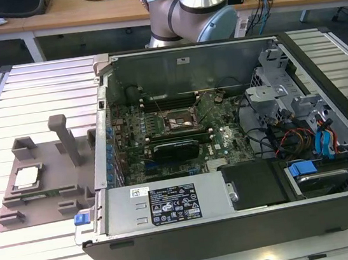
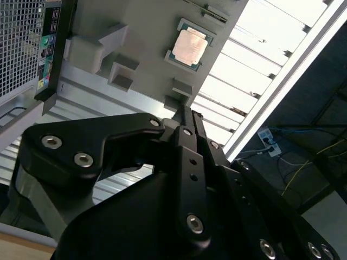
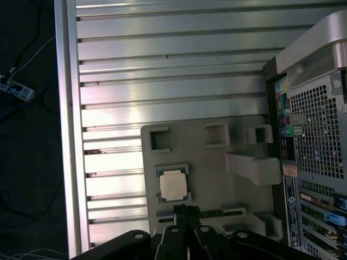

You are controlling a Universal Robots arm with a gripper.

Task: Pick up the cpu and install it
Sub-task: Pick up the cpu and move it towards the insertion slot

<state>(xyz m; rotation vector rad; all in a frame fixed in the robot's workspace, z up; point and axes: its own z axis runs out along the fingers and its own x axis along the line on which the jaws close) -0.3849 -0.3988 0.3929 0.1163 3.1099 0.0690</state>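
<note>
Cpu [image 1: 27, 177] lies flat in a recess of the grey plastic tray [image 1: 55, 181], at nine o'clock in the exterior view. The tray sits on the slatted metal surface [image 1: 40, 90], just beside the open computer case [image 1: 238, 224]. The motherboard socket [image 1: 179, 121] sits mid-case, and the arm [image 1: 199, 1] stands at twelve o'clock behind it.

In the second wrist view the hand [image 2: 187, 112] hangs over the tray's edge, fingers pressed together and holding nothing. The cpu [image 2: 190, 46] is far below its tips.

In the first wrist view the closed hand [image 3: 181, 208] is high above the cpu [image 3: 173, 186], which rests untouched in its pocket.
</note>
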